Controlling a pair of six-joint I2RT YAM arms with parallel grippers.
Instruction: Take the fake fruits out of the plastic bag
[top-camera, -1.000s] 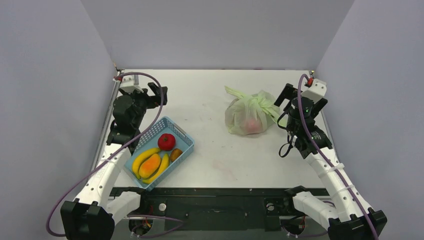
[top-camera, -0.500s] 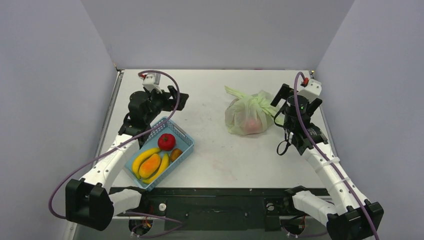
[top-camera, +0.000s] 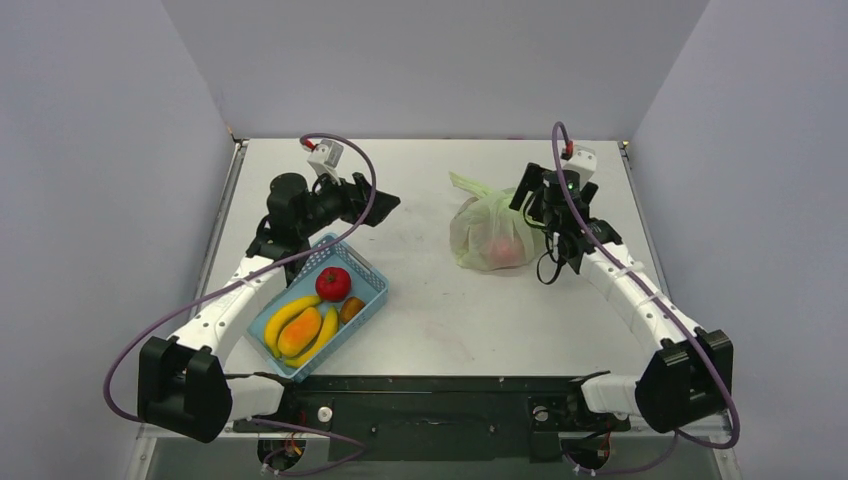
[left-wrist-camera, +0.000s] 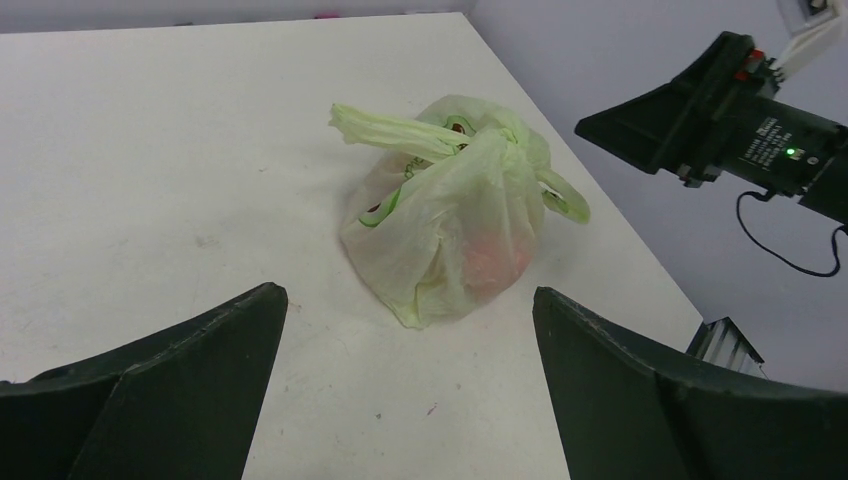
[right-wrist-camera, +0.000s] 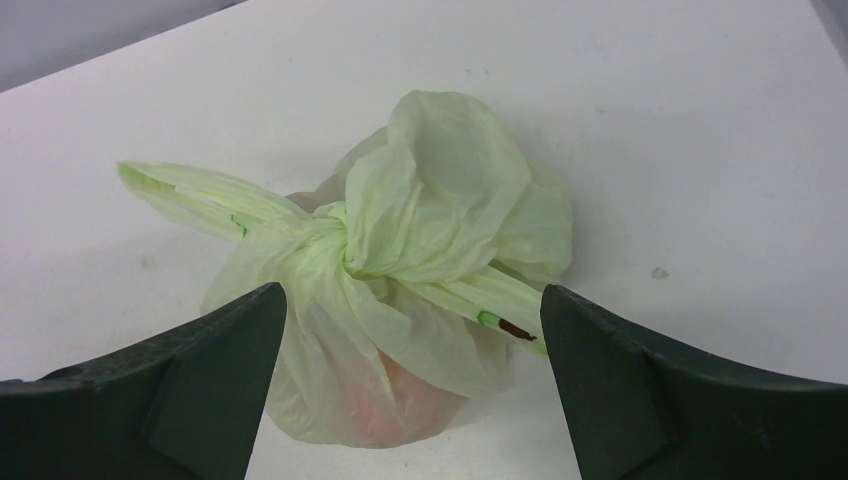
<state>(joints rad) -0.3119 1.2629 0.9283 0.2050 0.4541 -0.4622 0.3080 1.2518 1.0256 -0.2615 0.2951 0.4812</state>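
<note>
Two pincers face one plastic bag (top-camera: 493, 232), and neither has hold of anything. The bag sits on the white worktop (top-camera: 430, 310), right of the middle and toward the far side. Its top is tied in a knot (right-wrist-camera: 345, 245). One loose handle (right-wrist-camera: 190, 195) sticks out toward the far left, and another loop droops on the right side. The bag is thin, crinkled and pale yellow-green. Through its lower near side a reddish fake fruit (left-wrist-camera: 490, 262) shows as a blur; whatever else it holds cannot be made out through the plastic.

The left pincer (left-wrist-camera: 405, 293) has its jaws spread wide with only bare worktop between them. It hovers left of the bag and well apart from it, pointing toward it, just beyond the far corner of a blue lattice basket (top-camera: 372, 272). The right pincer (right-wrist-camera: 410, 290) is just as wide open and hangs just beside the bag on its right, aimed down at the knot. From the top view it overlaps the bag's edge, while the left wrist view shows a gap, so it looks to be clear of the plastic.

The basket lies on the near left of the worktop, turned at an angle. It holds a glossy red tomato (top-camera: 333, 283), yellow bananas (top-camera: 287, 313) and an orange fruit (top-camera: 301, 333) between them.
</note>
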